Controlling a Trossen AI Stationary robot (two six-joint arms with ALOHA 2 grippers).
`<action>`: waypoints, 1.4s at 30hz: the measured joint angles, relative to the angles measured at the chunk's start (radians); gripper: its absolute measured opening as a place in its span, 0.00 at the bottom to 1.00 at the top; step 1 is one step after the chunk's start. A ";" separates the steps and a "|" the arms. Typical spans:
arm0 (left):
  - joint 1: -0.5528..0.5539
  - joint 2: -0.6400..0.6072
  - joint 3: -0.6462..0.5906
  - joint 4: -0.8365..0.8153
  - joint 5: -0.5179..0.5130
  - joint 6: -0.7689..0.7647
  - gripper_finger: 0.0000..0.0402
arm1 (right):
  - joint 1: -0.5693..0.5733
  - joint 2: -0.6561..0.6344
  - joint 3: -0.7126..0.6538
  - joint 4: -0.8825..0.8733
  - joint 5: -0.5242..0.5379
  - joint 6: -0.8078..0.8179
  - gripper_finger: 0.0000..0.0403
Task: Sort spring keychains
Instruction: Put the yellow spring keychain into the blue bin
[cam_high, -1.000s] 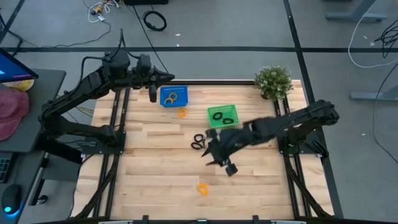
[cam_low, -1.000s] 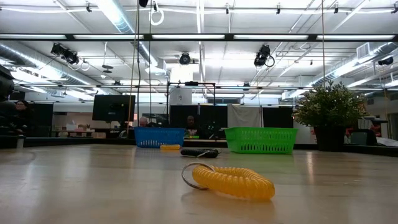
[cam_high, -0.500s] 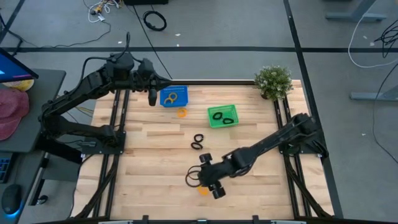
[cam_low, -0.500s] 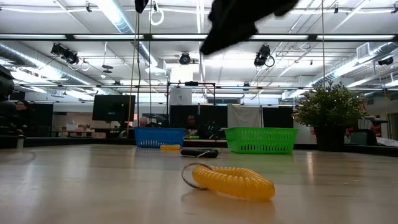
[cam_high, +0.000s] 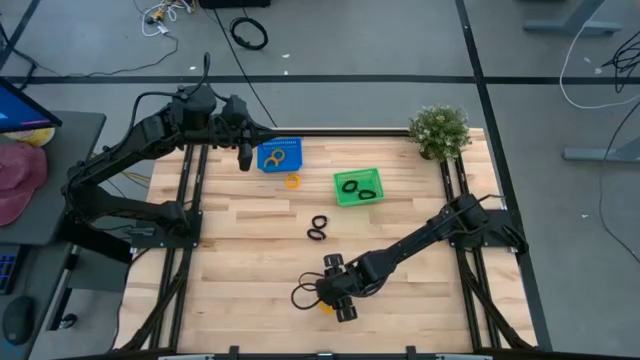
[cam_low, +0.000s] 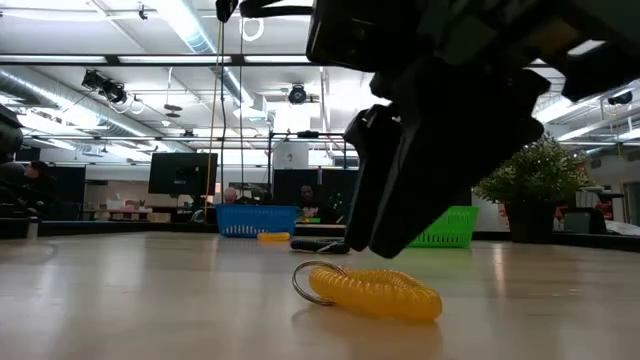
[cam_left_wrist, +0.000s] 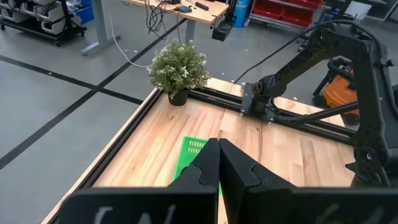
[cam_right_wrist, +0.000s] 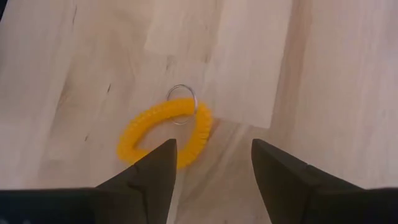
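Your target is an orange spring keychain (cam_right_wrist: 163, 131): a coiled plastic loop bent into a crescent, with a thin metal split ring at one end, lying flat on the wooden table (cam_high: 250, 260) near its front edge. Your right gripper (cam_right_wrist: 211, 168) hangs just above it, fingers about half open, holding nothing; the coil sits in front of the gap, not yet between the fingertips. From above, the arm covers most of this keychain and only a sliver of orange shows. Two black keychains (cam_high: 318, 227) lie mid-table, touching or overlapping; you cannot tell which. Another orange keychain (cam_high: 292, 181) lies just beside the blue basket (cam_high: 279, 154), which holds orange coils; the green basket (cam_high: 357, 187) holds black ones. The left gripper (cam_left_wrist: 217, 165) waits over the back-left corner, fingers pressed together, empty. Against a second ago, the right arm has mainly come down, moving only a little toward the front, and its fingers have widened; the left arm has barely moved.
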 joint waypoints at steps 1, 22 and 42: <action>0.000 0.000 0.000 0.000 0.000 0.000 0.01 | 0.000 0.002 0.000 0.002 0.000 0.001 0.52; 0.000 0.000 0.000 0.000 0.000 0.001 0.01 | 0.010 0.046 0.001 0.027 0.037 -0.024 0.52; 0.000 0.000 0.000 0.002 0.000 0.004 0.01 | 0.010 0.053 0.002 0.032 0.055 -0.038 0.03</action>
